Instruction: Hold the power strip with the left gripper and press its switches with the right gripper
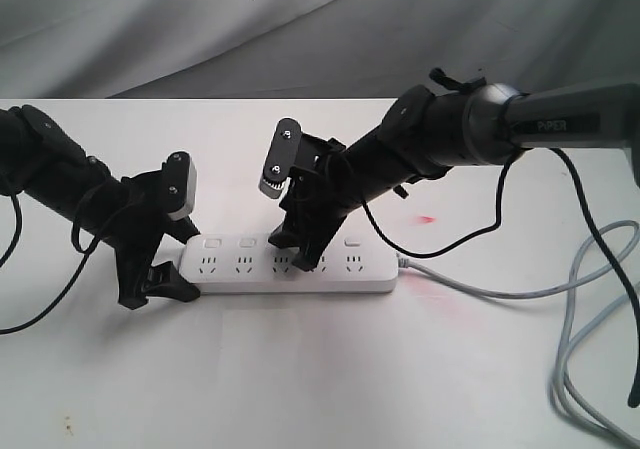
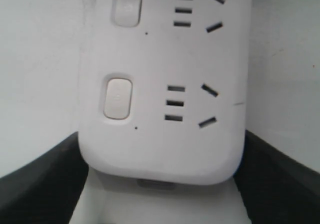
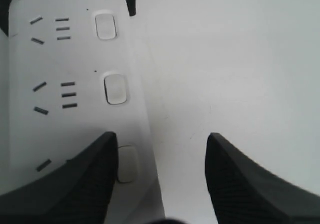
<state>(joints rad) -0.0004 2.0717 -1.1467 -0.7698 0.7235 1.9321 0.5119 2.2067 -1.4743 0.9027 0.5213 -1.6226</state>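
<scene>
The white power strip [image 1: 290, 266] lies flat on the table with its grey cable [image 1: 500, 291] running off to the right. My left gripper [image 1: 160, 289] is shut on its left end. In the left wrist view the rounded end of the power strip [image 2: 160, 139] sits between the two black jaws of the left gripper [image 2: 160, 184], which touch both its sides. My right gripper [image 1: 300, 252] stands open over the strip's middle. In the right wrist view one finger [image 3: 75, 184] of the right gripper [image 3: 160, 136] covers the strip beside a switch [image 3: 127, 164]. The other finger is over bare table. Two more switches [image 3: 115, 89] show beyond.
The cable loops at the right of the white table [image 1: 330, 369]. A faint red spot [image 1: 427, 218] marks the table right of the strip. A grey cloth backdrop [image 1: 200, 19] hangs behind. Black arm cables [image 1: 20, 299] trail at the left.
</scene>
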